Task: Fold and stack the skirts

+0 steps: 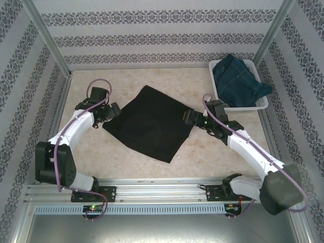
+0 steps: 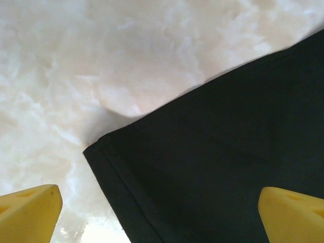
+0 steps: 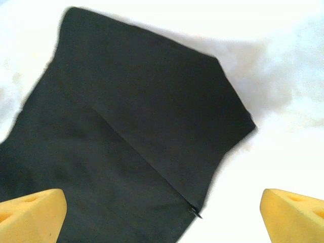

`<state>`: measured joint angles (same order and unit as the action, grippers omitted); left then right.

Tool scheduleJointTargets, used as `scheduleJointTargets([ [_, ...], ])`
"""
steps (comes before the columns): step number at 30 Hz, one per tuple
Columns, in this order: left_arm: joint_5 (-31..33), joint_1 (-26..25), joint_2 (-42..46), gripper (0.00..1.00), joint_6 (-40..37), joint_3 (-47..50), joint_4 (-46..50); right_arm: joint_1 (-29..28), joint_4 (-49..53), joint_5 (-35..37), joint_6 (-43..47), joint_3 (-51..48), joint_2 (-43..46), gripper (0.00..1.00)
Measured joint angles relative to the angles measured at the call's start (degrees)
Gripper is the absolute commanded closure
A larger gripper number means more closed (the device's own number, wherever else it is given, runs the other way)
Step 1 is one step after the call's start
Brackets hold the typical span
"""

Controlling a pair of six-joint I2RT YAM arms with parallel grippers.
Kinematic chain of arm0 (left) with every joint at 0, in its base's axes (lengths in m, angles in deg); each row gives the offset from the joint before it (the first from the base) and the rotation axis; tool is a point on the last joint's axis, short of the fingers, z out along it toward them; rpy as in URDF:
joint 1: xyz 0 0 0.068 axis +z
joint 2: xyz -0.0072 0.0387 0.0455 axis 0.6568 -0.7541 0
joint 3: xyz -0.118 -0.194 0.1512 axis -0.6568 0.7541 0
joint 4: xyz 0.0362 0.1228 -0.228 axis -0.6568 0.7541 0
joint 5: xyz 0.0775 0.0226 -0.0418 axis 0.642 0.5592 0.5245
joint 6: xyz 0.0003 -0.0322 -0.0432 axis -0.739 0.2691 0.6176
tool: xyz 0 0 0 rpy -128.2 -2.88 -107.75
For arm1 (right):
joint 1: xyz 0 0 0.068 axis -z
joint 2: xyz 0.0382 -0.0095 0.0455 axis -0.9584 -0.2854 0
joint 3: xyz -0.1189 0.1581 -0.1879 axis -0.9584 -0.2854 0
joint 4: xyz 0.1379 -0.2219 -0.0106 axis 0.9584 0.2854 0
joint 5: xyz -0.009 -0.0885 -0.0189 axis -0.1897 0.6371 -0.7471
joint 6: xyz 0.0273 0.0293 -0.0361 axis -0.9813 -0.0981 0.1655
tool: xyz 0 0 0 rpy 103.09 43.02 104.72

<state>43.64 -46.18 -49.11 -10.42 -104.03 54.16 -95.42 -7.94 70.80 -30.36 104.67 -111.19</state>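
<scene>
A black skirt (image 1: 149, 124) lies spread flat in the middle of the table, turned like a diamond. My left gripper (image 1: 113, 112) hovers open at its left corner, and in the left wrist view the hemmed corner of the black skirt (image 2: 212, 167) lies between the yellow fingertips (image 2: 28, 212). At the skirt's right edge my right gripper (image 1: 188, 117) is open with nothing in it. The right wrist view has the black skirt (image 3: 126, 147) with a seam and a small zipper pull (image 3: 195, 211) below the yellow fingertips (image 3: 33, 215). A dark blue denim skirt (image 1: 238, 81) lies bunched in the basket.
The white lattice basket (image 1: 261, 105) stands at the back right corner of the table. Patterned walls and metal posts close in the table on three sides. Bare marbled tabletop (image 1: 202, 157) lies in front of the skirt and to its back left.
</scene>
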Motion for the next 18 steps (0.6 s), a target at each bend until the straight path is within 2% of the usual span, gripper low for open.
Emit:
scheduleJointTargets([
  [3,-0.85,2.32,-2.73,0.0,1.03,0.94,0.13,-3.8,1.36,2.78,-1.4,-3.19,2.32,0.02],
  [6,-1.25,4.17,-4.26,0.06,2.14,1.31,0.55,-6.03,2.12,3.17,-1.77,-3.45,3.1,0.02],
  [12,-1.44,4.39,-8.41,0.34,3.93,0.04,0.46,-13.42,0.07,10.67,-0.63,-3.61,2.14,0.02],
  [18,-1.66,4.39,-14.34,0.38,4.74,-1.92,0.46,-15.39,-2.36,11.17,-0.39,-3.89,1.14,0.02],
])
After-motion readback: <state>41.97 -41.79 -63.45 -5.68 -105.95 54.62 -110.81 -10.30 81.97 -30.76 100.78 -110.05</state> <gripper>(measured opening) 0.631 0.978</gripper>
